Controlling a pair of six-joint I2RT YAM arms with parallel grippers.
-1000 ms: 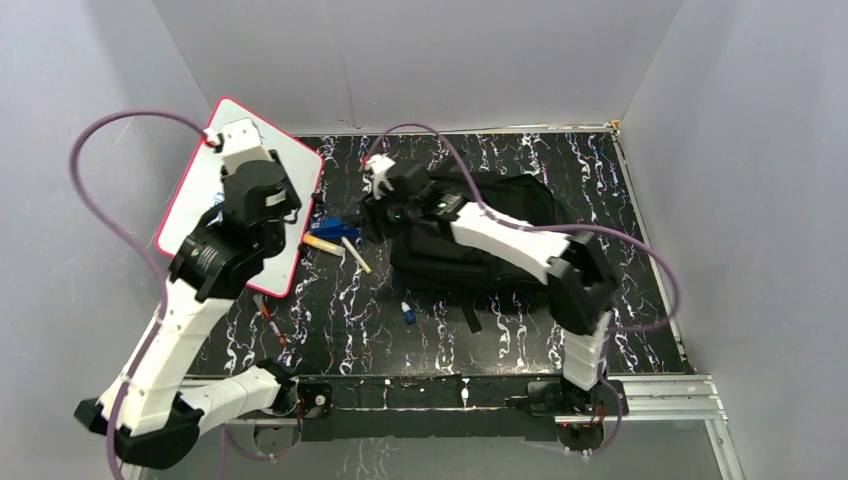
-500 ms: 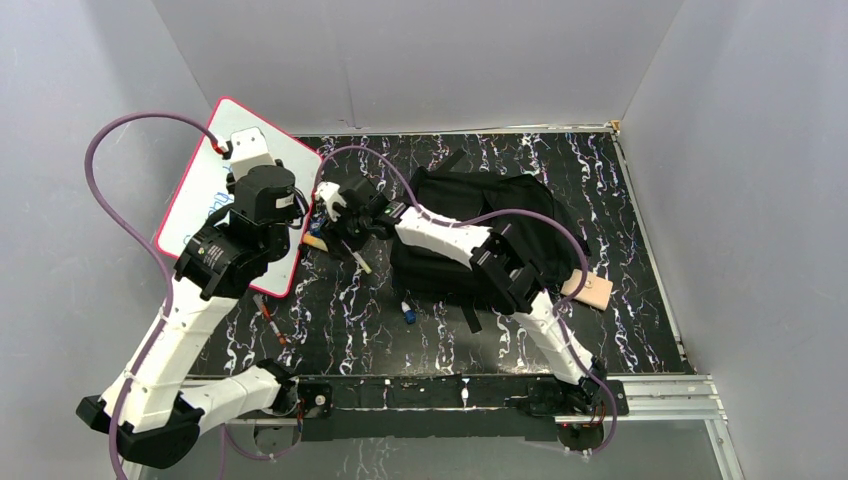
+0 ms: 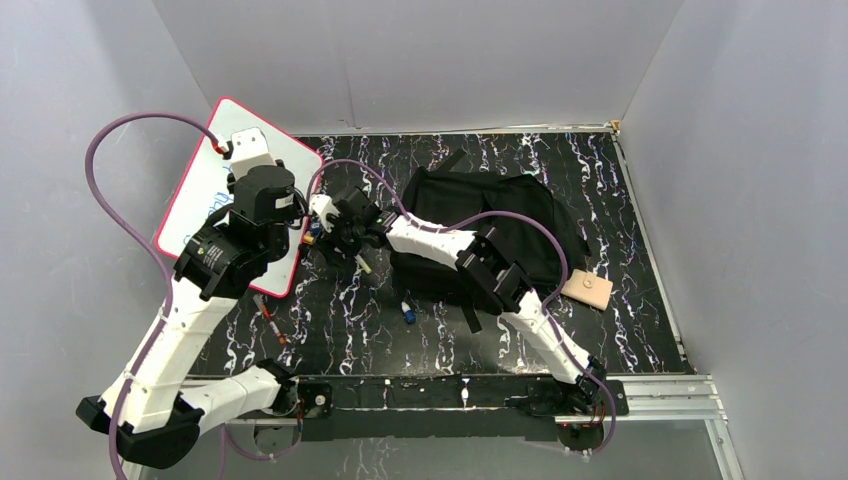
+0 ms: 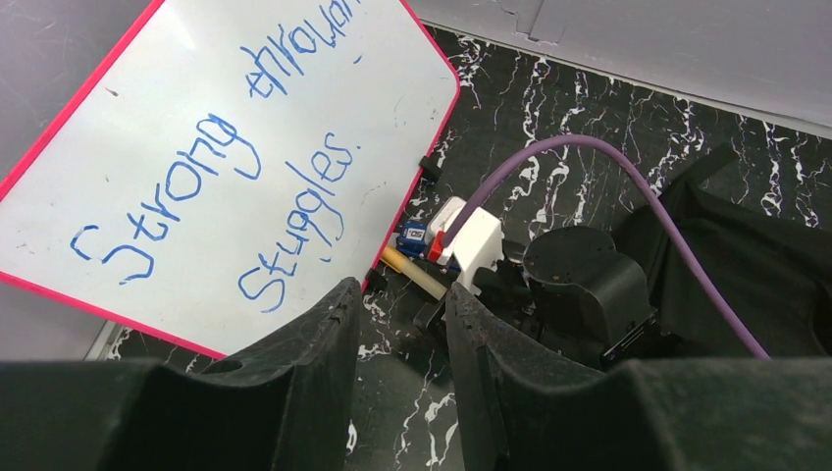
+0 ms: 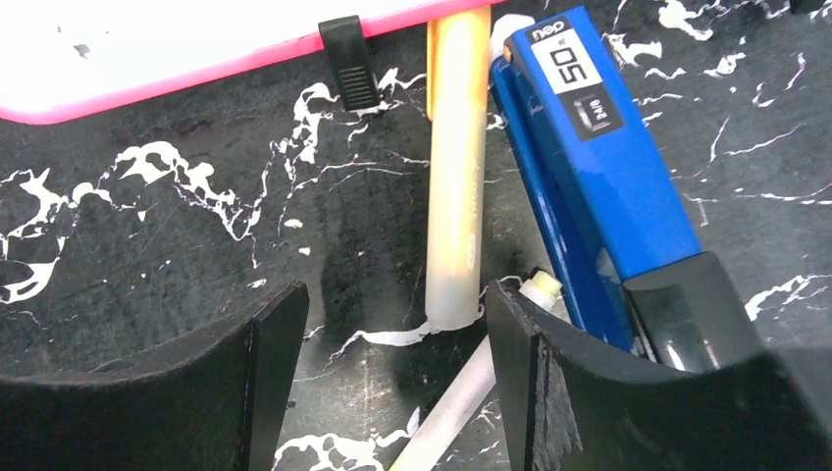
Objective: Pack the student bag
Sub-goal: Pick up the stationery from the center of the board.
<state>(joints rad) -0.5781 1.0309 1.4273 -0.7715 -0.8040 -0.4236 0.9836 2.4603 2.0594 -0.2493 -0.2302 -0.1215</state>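
The right gripper [image 5: 392, 339] hovers low over a pale yellow plastic marker [image 5: 454, 196] that lies beside a blue stapler [image 5: 589, 177], its jaws spread and empty. It should centre on the marker alone before closing. The large black fabric backpack [image 3: 520, 215] lies to its right. The left gripper [image 4: 397, 334] is slightly parted and empty above a pink-rimmed whiteboard [image 4: 216, 167].

Right end effector [image 3: 335, 238] over pens [image 3: 364, 264] at whiteboard [image 3: 200, 195] edge; student bag [image 3: 520, 205] under its arm; tan block [image 3: 587, 290] beside bag

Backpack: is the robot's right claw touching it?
Apart. The top view shows the right gripper well left of the student bag, table showing between them; only its arm crosses above the bag.
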